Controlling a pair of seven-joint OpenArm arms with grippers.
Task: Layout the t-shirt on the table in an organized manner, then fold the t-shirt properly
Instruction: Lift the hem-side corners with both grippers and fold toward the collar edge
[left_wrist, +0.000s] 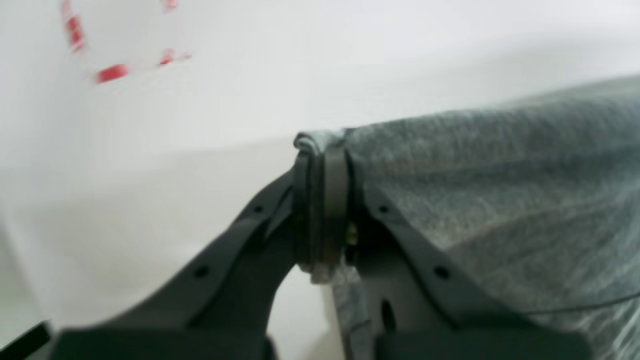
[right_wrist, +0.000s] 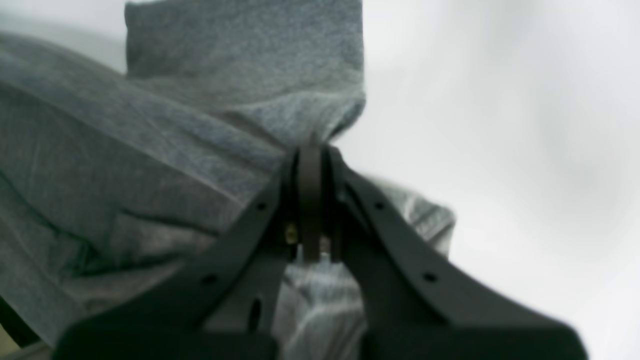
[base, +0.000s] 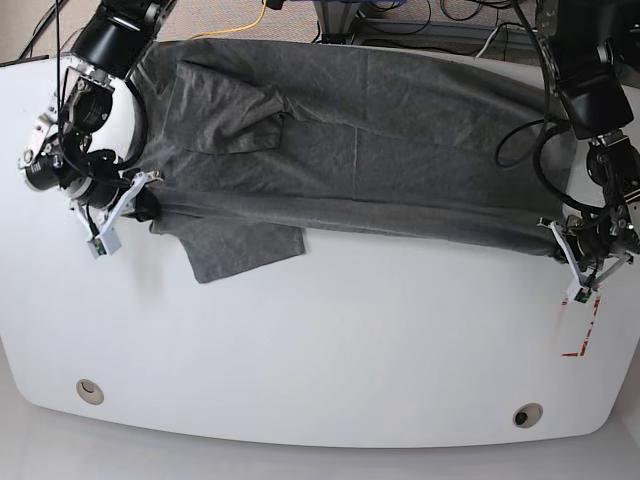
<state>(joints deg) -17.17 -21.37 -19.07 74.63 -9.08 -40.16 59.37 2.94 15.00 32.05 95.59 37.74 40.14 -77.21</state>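
Note:
The grey t-shirt (base: 380, 150) lies stretched sideways across the far half of the white table (base: 320, 340), with one sleeve folded onto the body and the other sticking out toward the front. At the left of the base view, my right gripper (base: 150, 203) is shut on the shirt's front edge. The right wrist view shows its fingertips (right_wrist: 310, 152) pinching the grey t-shirt (right_wrist: 150, 150). My left gripper (base: 553, 232) is shut on the same edge at the far right. In the left wrist view, its tips (left_wrist: 320, 147) clamp a fold of the t-shirt (left_wrist: 500, 175), which hangs taut to the right.
A red tape mark (base: 581, 338) sits just in front of the left gripper and also shows in the left wrist view (left_wrist: 112, 73). Two grommet holes (base: 90, 390) (base: 527, 414) lie near the table's front edge. Cables (base: 510, 150) trail at the back right.

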